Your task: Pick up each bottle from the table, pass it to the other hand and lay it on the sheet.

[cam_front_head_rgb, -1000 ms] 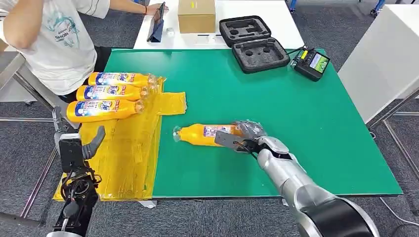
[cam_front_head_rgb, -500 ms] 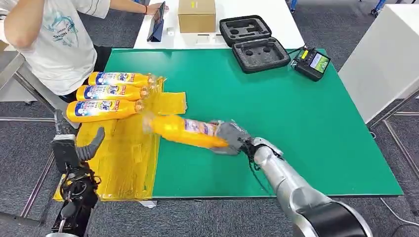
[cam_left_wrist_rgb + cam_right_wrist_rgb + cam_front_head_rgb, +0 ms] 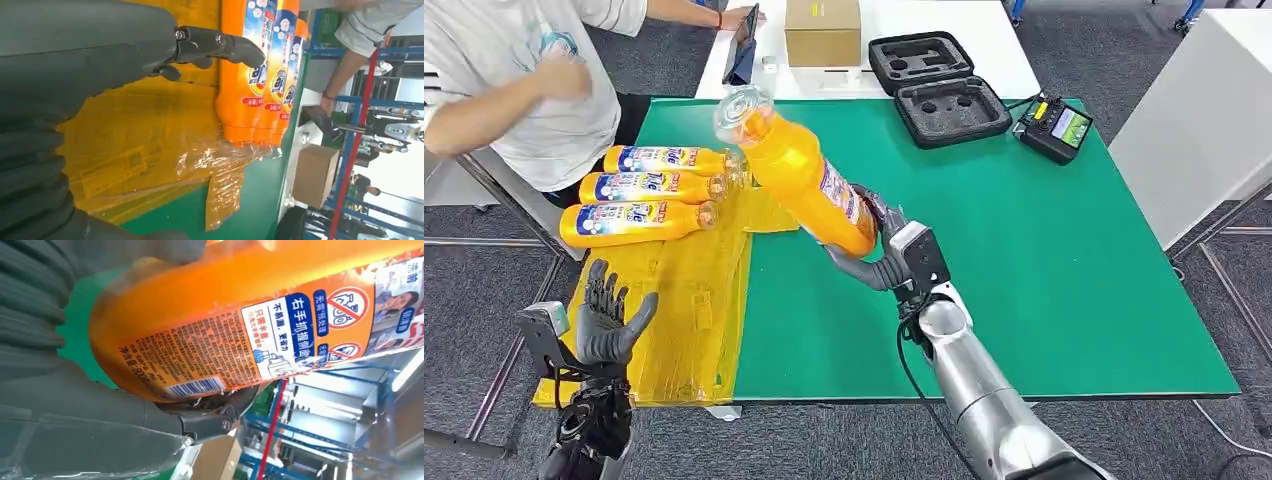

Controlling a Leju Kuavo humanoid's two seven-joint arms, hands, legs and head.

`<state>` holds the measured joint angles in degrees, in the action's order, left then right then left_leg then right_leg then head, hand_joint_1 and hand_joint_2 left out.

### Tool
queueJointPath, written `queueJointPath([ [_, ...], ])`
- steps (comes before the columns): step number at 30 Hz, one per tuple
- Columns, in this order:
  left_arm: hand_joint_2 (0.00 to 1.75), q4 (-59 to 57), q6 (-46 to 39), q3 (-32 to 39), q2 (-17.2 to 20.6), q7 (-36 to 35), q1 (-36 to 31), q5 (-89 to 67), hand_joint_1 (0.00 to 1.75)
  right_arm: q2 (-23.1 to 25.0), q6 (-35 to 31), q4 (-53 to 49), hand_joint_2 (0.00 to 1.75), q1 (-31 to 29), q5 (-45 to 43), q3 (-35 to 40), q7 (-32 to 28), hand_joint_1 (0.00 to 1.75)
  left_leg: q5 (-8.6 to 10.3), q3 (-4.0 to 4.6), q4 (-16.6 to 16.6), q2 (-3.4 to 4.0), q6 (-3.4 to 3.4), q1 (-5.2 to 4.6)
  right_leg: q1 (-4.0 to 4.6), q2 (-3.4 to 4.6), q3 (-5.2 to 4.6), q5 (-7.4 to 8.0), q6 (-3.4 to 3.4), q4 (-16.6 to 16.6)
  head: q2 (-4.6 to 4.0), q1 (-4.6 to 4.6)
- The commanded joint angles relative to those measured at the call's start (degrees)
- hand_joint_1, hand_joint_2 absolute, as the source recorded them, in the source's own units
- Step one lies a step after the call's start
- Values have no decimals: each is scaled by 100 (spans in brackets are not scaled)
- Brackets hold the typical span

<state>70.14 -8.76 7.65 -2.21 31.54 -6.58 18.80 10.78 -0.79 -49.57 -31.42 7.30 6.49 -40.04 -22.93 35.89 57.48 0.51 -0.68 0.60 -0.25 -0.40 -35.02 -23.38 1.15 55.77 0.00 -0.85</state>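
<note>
The green tabletop (image 3: 1044, 260) carries a yellow sheet (image 3: 684, 310) along its left edge. Three orange bottles (image 3: 639, 222) lie side by side at the sheet's far end. A fourth bottle (image 3: 809, 180) is lifted clear above the tabletop's middle, tilted, cap end up toward the far left corner; the right hand (image 3: 879, 250) grips its base, fingers (image 3: 210, 422) wrapped around it. The left hand (image 3: 609, 320) hovers at the sheet's near left corner, fingers (image 3: 220, 42) spread, holding nothing.
</note>
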Motion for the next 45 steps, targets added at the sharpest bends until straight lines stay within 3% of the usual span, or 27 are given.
queueJointPath([
  [1, 175, 47, -6, -57, -58, -26, 22, 23, 0, -35, -47, -149, 175, -42, -54, 180, 4, 175, -7, -15, -1, -5, 2, -1, -1, 0, 15, -8, -2, 1, 0, -2],
  [8, 175, 861, 603, -906, -108, -192, 268, -366, 0, 25, 53, 743, 175, -28, -295, 461, 4, 175, -20, -47, -5, -12, 1, 2, 1, -4, 49, -22, -1, -6, 0, 0],
  [13, 175, 1330, 654, -1529, -34, -299, 182, -574, 0, 388, 206, 1668, 175, 97, -185, 1049, 4, 175, -14, -30, -3, -5, 2, 5, 4, 1, 32, -13, -1, -6, 0, 0],
  [20, 175, 1089, 1099, -2222, 77, -454, -194, -425, 0, 519, 196, 1764, 175, 359, -252, 1270, 4, 175, -8, -17, -3, -16, 4, 5, 3, -13, 18, -11, -4, -3, 0, 0],
  [31, 175, 320, 1516, -2568, 18, -854, -688, 122, 0, 509, 96, 1747, 175, 355, -200, 1390, 29, 175, -6, -25, -8, -20, 2, 0, 0, -15, 25, -12, -3, -5, 0, 0],
  [39, 175, 448, 1514, -2666, 39, -874, -738, 114, 0, 458, 37, 1722, 175, 364, -191, 1380, 77, 175, -6, -15, -4, -12, 2, 0, 0, -9, 14, -9, -1, -3, 0, 0],
  [40, 175, 481, 1495, -2688, 31, -842, -745, 77, 5, 472, -19, 1729, 175, 380, -142, 1429, 101, 175, -14, -34, -5, -17, 2, 1, 0, -10, 33, -18, -2, -3, 0, 0],
  [41, 175, 483, 1479, -2673, 13, -840, -742, 96, 148, 474, -27, 1735, 175, 377, -139, 1432, 103, 175, -9, -21, -4, -13, 2, 1, 0, -8, 21, -12, -1, -3, 0, 0],
  [42, 175, 483, 1479, -2673, 13, -840, -742, 96, 175, 474, -27, 1735, 175, 377, -139, 1432, 103, 175, -5, -15, -5, -10, 1, 1, 0, -7, 13, -7, -1, -4, 0, 0],
  [45, 175, 463, 1288, -2588, -38, -769, -796, 62, 175, 464, -81, 1765, 175, 369, -116, 1443, 100, 175, -12, -29, -3, -13, 1, 1, 0, -6, 29, -15, -2, -3, 0, 0],
])
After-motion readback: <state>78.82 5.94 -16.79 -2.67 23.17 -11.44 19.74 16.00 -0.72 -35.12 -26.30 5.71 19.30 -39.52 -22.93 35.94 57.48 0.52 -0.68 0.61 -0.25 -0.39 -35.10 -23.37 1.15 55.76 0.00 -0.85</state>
